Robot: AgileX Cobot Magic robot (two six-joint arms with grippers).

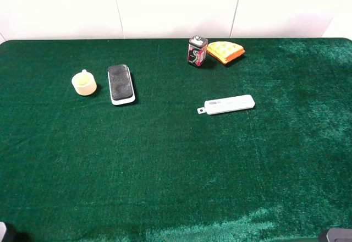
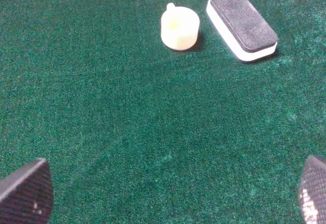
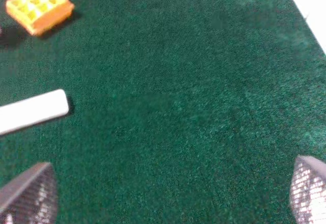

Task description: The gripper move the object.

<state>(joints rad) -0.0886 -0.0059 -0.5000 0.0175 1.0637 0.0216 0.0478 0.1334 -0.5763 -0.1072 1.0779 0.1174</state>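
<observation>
The object, an oblong block with a black felt top and white base (image 1: 121, 84), lies on the green cloth at the left rear. It also shows in the left wrist view (image 2: 243, 25), far ahead of my left gripper (image 2: 173, 196). That gripper is open and empty, its two dark fingertips (image 2: 28, 191) spread wide near the table's front edge. My right gripper (image 3: 170, 196) is open and empty too, fingertips (image 3: 30, 193) wide apart over bare cloth at the front right. In the high view only slivers of the arms show at the bottom corners.
A small cream cup (image 1: 84, 82) (image 2: 179, 27) stands just left of the object. A slim white remote-like stick (image 1: 229, 104) (image 3: 31, 111) lies mid-table. A small dark can (image 1: 197, 51) and an orange waffle piece (image 1: 225, 51) (image 3: 38, 10) sit at the back.
</observation>
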